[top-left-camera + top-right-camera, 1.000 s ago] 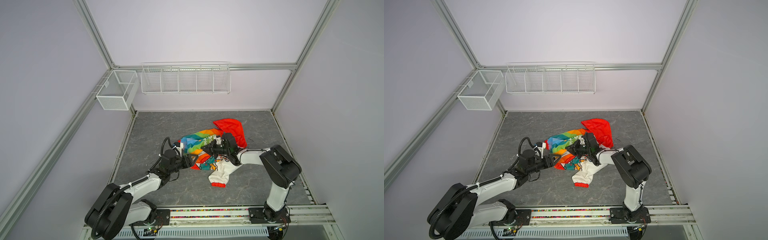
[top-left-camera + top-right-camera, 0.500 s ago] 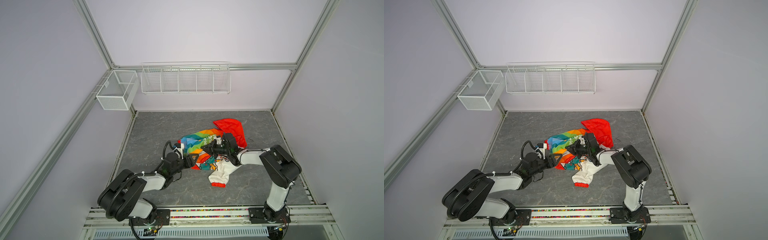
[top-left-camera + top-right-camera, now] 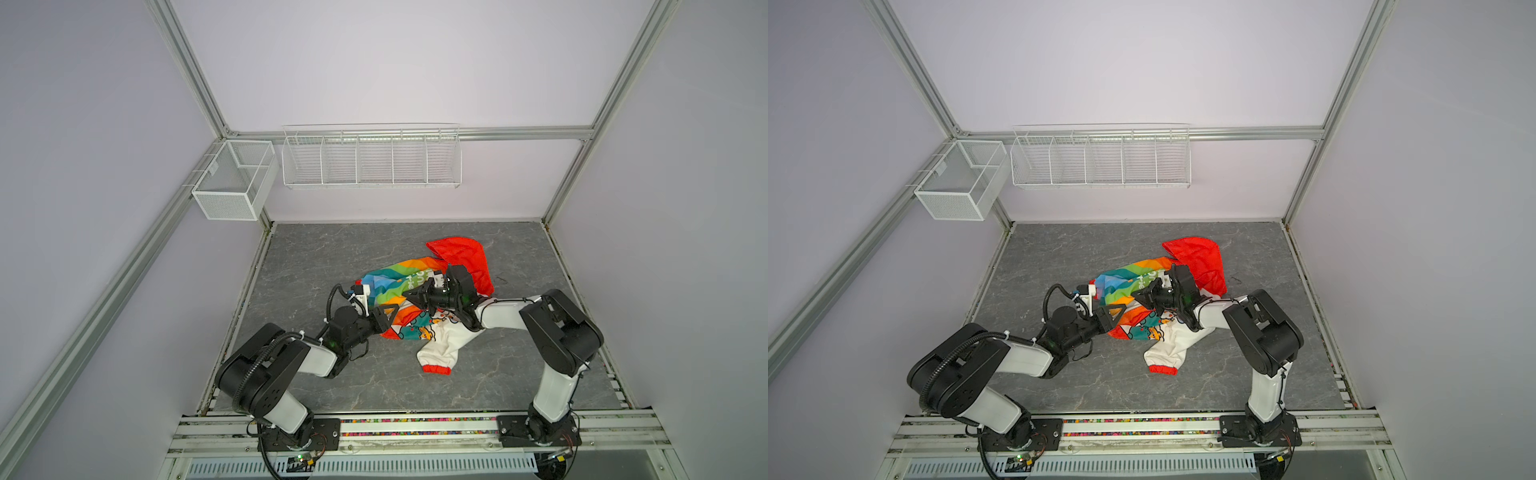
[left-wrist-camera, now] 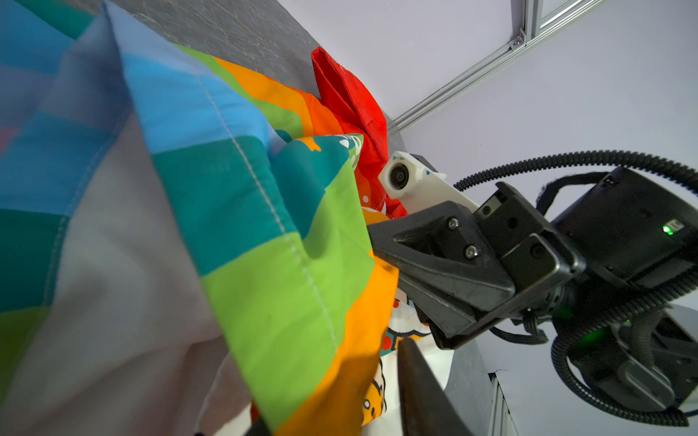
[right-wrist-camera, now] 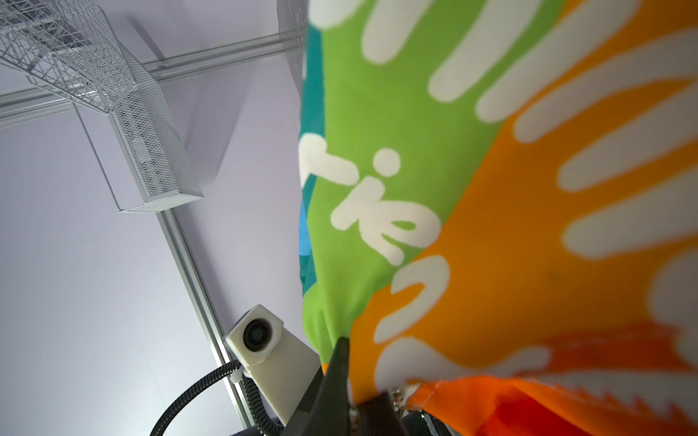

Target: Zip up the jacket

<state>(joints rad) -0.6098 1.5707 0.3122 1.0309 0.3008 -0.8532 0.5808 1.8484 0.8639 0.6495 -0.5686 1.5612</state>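
Nearest thing is the alu rail [image 3: 415, 424] across the front, w/ both arm bases bolted on it. Past that is the work surface, a dark grey marble-look mat [image 3: 374, 386] w/ pale veins, flat and matte, filling the floor of the cell wall to wall.

The jacket [image 3: 390, 286] sits bunched up about mid-mat, a bit right of centre. Closest bit is a white sleeve [image 3: 440, 349] ending in a red cuff [image 3: 436, 368], pointing at the rail. Behind it you see cartoon-animal lining, then the rainbow stripes w/ white lettering.

The left gripper [image 3: 390, 314] is right at the near-left hem, touching the fabric. Its wrist cam is basically cloth plus the right gripper, and the left jaws are part open, so tbh it's not clamped. The right gripper [image 3: 409, 296] comes in from the right side, jaws pressed together, pinching a fold of green/orange fabric. Both grippers are close together, nose to nose.

The red hood [image 3: 461, 255] lies at the far end, towards the back wall.

Up on the walls: a white mesh box [image 3: 232, 187] in the left corner and a long wire rack [image 3: 370, 158] w/ dividers on the back wall. The walls [image 3: 395, 62] are plain pale lilac, w/ alu frame [image 3: 187, 66] posts in the corners.
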